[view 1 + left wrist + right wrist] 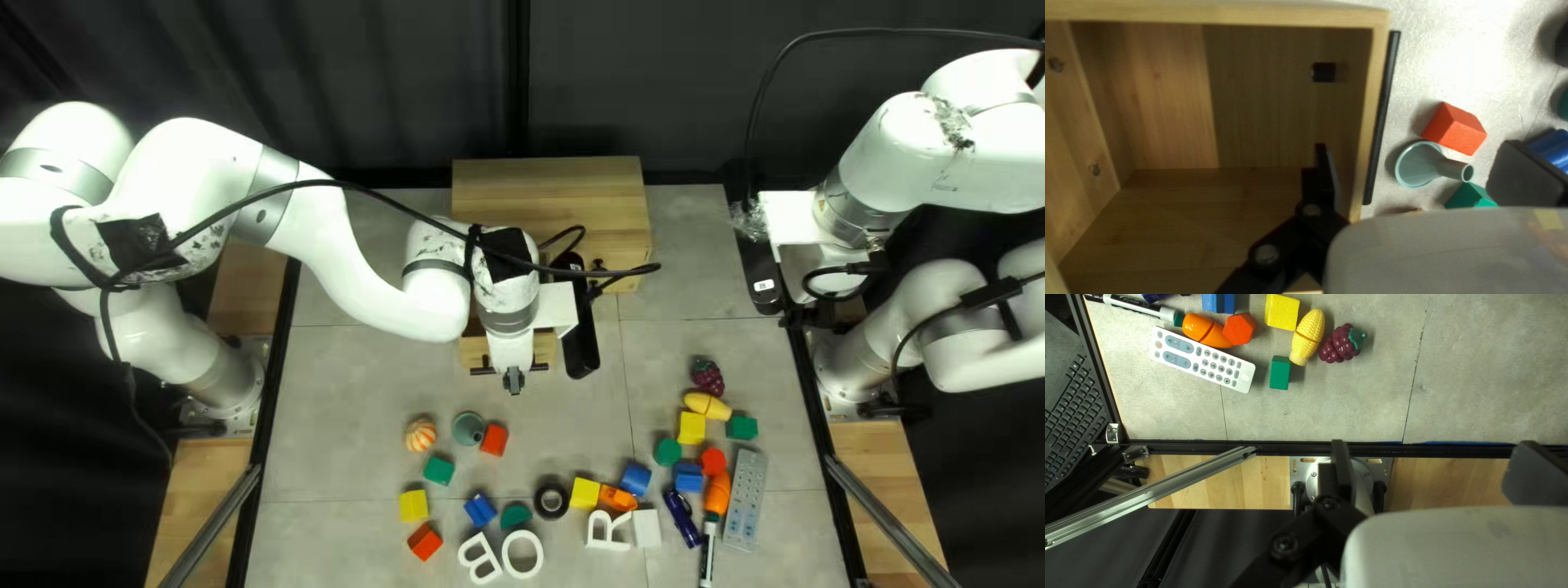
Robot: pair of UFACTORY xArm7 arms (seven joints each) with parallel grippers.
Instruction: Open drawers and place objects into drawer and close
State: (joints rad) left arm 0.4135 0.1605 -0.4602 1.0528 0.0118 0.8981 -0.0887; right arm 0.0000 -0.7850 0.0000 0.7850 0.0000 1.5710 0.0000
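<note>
In the top left view my left gripper (513, 379) hangs over the front of a pulled-out drawer (474, 351) of the wooden cabinet (550, 185). The left wrist view shows the left gripper (1424, 170) open and empty, one finger over the drawer (1219, 13) interior, the other beyond its black handle (1383, 117). Only a black handle fitting (1324, 72) shows inside. My right gripper (808, 317) is raised at the table's right edge; the right wrist view shows the right gripper (1438, 468) open, holding nothing. The arm hides part of the drawer in the top left view.
Near the drawer lie a funnel (1421, 164), a red block (1454, 128) and a green block (1471, 196). Several blocks and letters spread toward the near edge. At the right are a remote (1203, 359), toy corn (1307, 337), toy grapes (1340, 344) and a toy carrot (1206, 331).
</note>
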